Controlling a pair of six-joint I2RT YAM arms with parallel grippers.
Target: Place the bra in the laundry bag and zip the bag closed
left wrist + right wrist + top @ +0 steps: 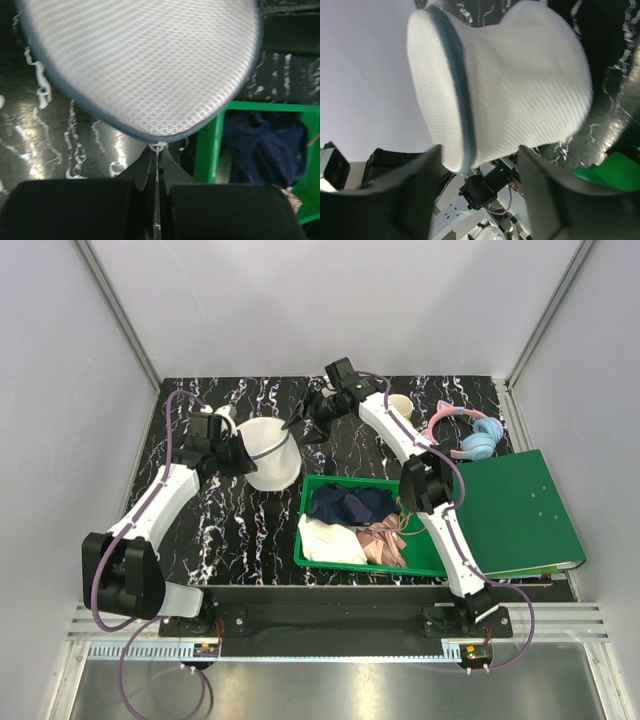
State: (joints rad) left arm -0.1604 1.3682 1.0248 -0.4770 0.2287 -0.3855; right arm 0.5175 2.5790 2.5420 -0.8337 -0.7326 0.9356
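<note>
The left tool (156,160) is pinching the zipper pull (159,147) of the laundry bag (145,65), clamped tight; the right tool (479,160) is hanging with fingers spread apart, straddling the bag.

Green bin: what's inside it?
A navy garment, a cream cloth and a pink satin garment fill the bin. Anything beneath them is covered.

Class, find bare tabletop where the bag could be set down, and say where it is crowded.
Bare: the table between left arm and green bin, and the back strip behind the bag. Crowded: the right side, with bin, binder, headphones.
</note>
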